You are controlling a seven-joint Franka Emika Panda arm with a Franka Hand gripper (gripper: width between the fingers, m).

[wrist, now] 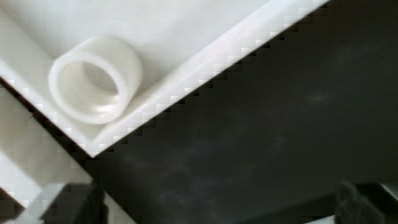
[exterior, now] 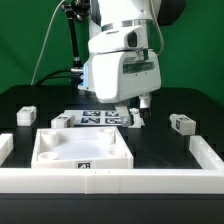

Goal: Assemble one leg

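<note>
The large white square panel (exterior: 80, 150) lies on the black table in front of me. In the wrist view its corner (wrist: 214, 50) shows with one round socket (wrist: 98, 78). Small white legs with tag marks lie apart on the table: one at the exterior view's left (exterior: 27, 116), one behind the panel (exterior: 62, 120), one at the exterior view's right (exterior: 181, 123). My gripper (exterior: 136, 110) hangs above the table by the panel's near right corner. In the wrist view my gripper (wrist: 217, 206) is open and empty, with only black table between its dark fingertips (wrist: 71, 205).
The marker board (exterior: 100, 120) lies behind the panel, partly under the arm. A low white wall (exterior: 110, 181) borders the table's front and runs up both sides (exterior: 205, 152). Cables hang behind the arm.
</note>
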